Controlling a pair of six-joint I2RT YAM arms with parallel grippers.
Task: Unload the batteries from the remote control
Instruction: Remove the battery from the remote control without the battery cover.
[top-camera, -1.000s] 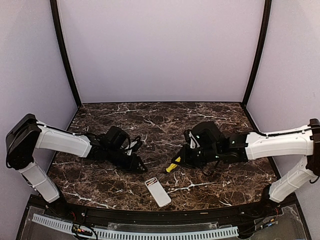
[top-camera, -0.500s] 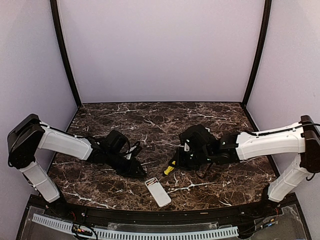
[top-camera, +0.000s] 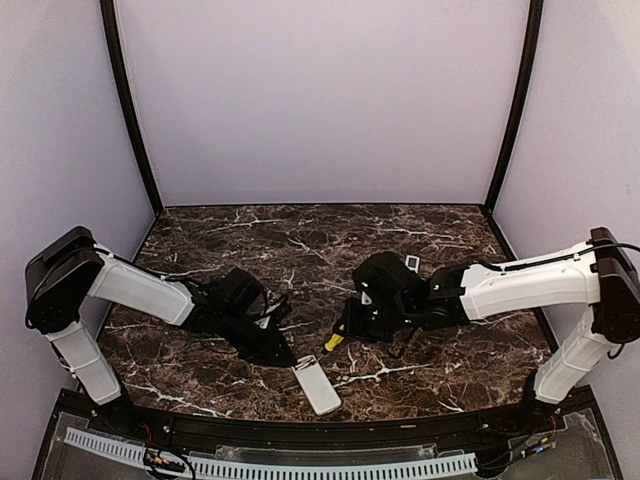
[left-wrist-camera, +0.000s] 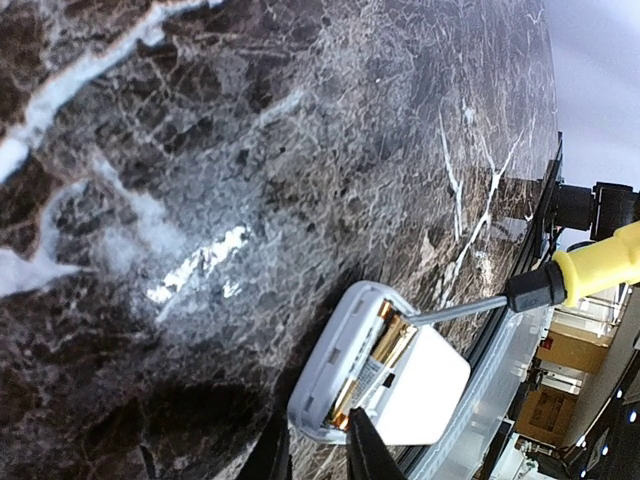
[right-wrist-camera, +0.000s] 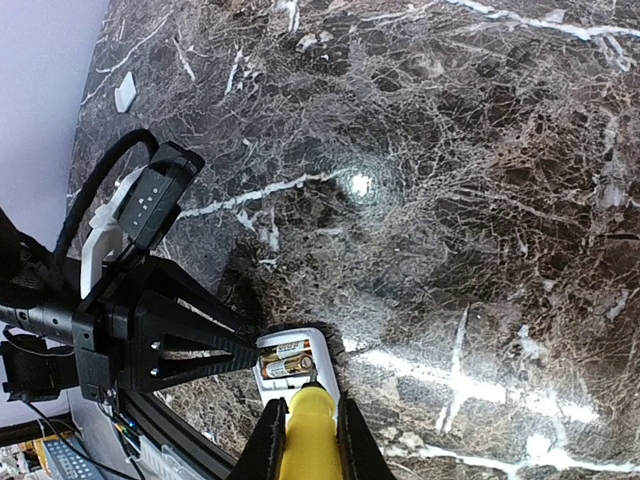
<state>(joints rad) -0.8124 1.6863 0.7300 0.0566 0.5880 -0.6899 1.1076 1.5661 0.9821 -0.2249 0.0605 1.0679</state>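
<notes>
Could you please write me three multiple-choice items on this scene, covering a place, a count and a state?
1. The remote lies: A) near the table's front edge; B) by the far wall; C) at the right corner.
2. Batteries showing in its open compartment: A) none; B) two; C) four.
3. The right gripper is: A) open; B) shut on a battery; C) shut on the screwdriver.
Answers: A, it sits low in the top view; B, two cells lie side by side; C, the yellow handle sits clamped.

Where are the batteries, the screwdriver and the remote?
batteries (left-wrist-camera: 388, 335): left wrist view, gold side of one cell.
screwdriver (left-wrist-camera: 600, 265): left wrist view, yellow handle.
remote control (top-camera: 316, 385): top external view, middle of white body.
</notes>
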